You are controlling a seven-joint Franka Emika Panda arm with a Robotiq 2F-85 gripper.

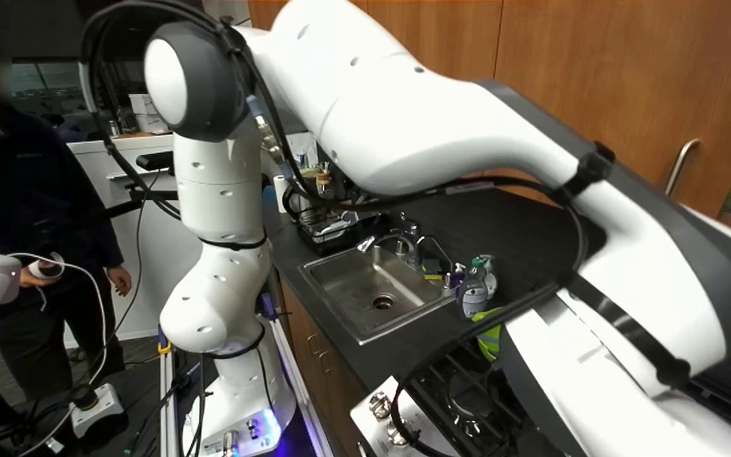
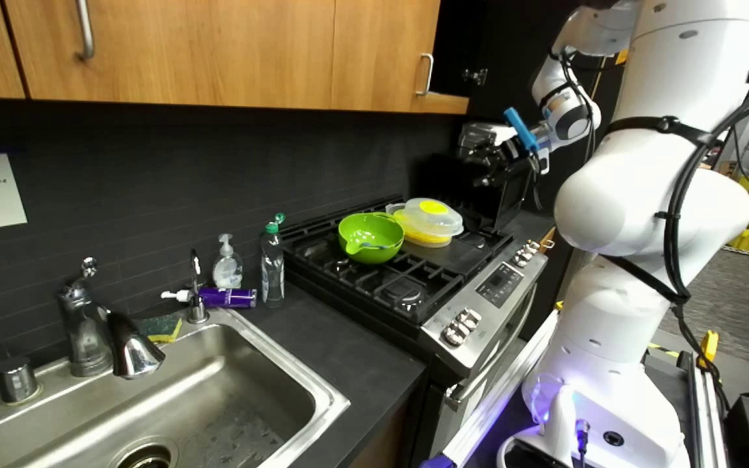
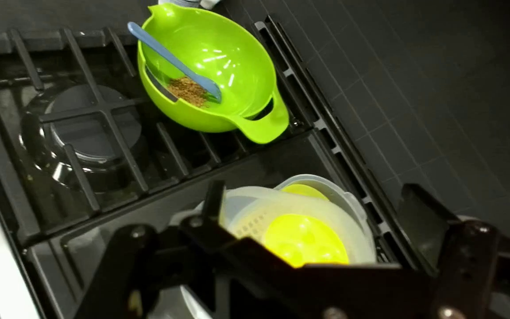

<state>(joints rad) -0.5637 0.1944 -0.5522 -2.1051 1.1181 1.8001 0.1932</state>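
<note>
My gripper (image 3: pixel 319 210) is open, its black fingers wide apart with nothing between them in the wrist view. In an exterior view the gripper (image 2: pixel 484 166) hangs above the far end of the stove; a blue piece sticks up from the wrist. Below it lie stacked translucent and yellow plastic containers (image 3: pixel 303 241), also seen in an exterior view (image 2: pixel 433 224); the gripper partly hides them and does not visibly touch them. Beside them sits a bright green bowl (image 3: pixel 237 57) with a handle and spout, also in an exterior view (image 2: pixel 374 231). It holds a blue spatula (image 3: pixel 171 57) and brown crumbs (image 3: pixel 188 91).
The bowl stands on the black stove grates (image 2: pixel 407 286). A dark appliance (image 2: pixel 511 195) is near the gripper, under wooden cabinets (image 2: pixel 218 52). The steel sink (image 2: pixel 322 396), soap bottles (image 2: pixel 272 266) and faucet (image 2: pixel 88 325) stand beyond. A person (image 1: pixel 35 190) stands behind the arm.
</note>
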